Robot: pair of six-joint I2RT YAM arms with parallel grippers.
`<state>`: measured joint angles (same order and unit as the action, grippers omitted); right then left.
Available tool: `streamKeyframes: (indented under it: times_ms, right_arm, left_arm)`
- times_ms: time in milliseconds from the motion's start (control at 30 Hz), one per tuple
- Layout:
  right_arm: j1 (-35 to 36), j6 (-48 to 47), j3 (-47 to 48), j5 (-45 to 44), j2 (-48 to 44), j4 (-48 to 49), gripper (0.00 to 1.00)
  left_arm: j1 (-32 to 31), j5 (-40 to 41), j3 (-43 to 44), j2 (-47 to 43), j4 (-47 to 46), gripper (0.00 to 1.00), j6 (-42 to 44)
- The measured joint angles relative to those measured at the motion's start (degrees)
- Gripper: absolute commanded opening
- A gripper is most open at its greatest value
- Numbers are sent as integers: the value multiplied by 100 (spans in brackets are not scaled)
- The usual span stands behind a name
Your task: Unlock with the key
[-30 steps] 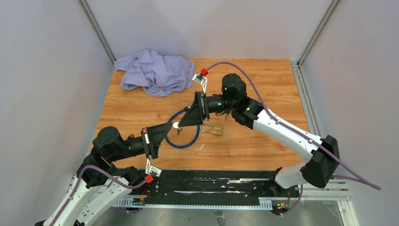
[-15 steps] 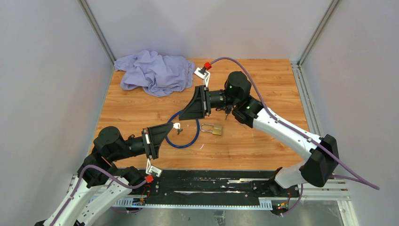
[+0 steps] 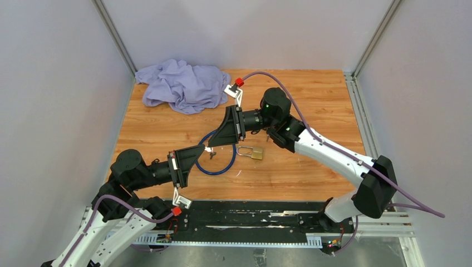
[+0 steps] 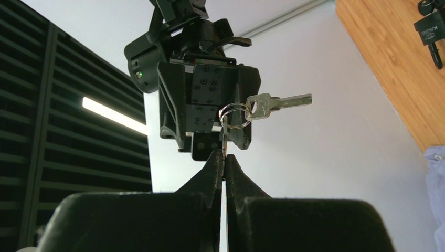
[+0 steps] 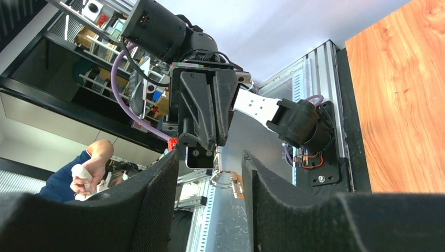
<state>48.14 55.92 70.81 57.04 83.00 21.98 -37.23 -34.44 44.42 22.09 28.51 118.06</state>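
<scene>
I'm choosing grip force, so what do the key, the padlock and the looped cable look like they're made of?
The key is bare silvery metal, likely nickel-plated; it glints, like its split ring. The padlock has a yellow body that looks like brass, with a pale, steel-looking shackle. The cable is blue and smooth, probably plastic-coated; its core is not visible.

The wooden table [image 3: 323, 100] carries a crumpled lilac cloth [image 3: 181, 83] at its far left corner, and a brass padlock [image 3: 256, 152] and blue cable loop [image 3: 220, 167] near its middle.
</scene>
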Motion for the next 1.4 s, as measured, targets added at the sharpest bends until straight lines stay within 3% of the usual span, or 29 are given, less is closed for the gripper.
streamKeyframes:
  times_ms: [400,567,667,967,1000,1067,1200,1267,1400]
  right_arm:
    - [101,2,-28,52,90,11,18]
    - [103,94,-162,57,90,116,15]
    - [103,210,-225,59,90,254,1]
    - [96,667,-326,46,90,610,0]
    - [94,723,-337,39,90,634,1]
    - [63,811,-363,31,90,680,1]
    - [-50,920,-483,55,52,669,1]
    - [-144,935,-553,57,13,627,1]
    - [-426,896,-699,52,-101,369,1]
  left_arm:
    - [0,33,0,59,-142,0,0]
    - [0,52,-22,59,-138,0,2]
    - [-2,52,-39,59,-136,0,2]
    - [-2,105,-46,59,-219,2,2]
    - [-2,118,-52,59,-234,9,4]
    - [-4,166,-66,66,-269,40,4]
    - [-4,616,-74,179,-267,72,-2]
    - [-4,866,-74,280,-260,83,2]
    - [-4,1558,138,686,39,89,-614]
